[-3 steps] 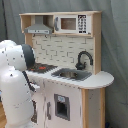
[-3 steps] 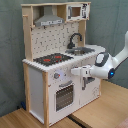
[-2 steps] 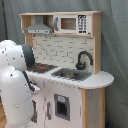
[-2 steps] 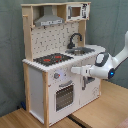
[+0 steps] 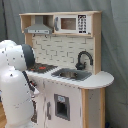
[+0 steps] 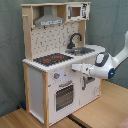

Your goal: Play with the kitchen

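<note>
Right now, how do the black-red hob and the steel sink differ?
The black-red hob lies flat and dark with red rings; the steel sink is a recessed grey basin. The sink has the black tap behind it; the hob sits under the grey hood. Both are set into the white countertop.

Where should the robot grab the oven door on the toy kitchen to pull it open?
Grip the horizontal bar handle along the top edge of the oven door, coming straight at the kitchen's front. The bar probably stands off the door panel, likely giving the fingers room above and below it.
</note>
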Robot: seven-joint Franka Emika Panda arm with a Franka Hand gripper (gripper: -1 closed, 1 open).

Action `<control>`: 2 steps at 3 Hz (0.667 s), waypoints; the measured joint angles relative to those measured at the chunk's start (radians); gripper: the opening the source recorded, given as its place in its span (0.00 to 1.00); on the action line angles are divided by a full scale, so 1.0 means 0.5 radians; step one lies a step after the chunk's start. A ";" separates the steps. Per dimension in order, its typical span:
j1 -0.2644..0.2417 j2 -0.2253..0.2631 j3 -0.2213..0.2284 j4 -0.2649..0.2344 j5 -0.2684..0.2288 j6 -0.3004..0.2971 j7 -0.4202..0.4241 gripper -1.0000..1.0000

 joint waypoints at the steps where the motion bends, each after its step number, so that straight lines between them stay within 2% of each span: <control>1: 0.000 0.000 0.000 -0.001 -0.001 0.000 0.220 0.00; 2: 0.000 -0.003 0.000 -0.004 -0.003 -0.001 0.447 0.00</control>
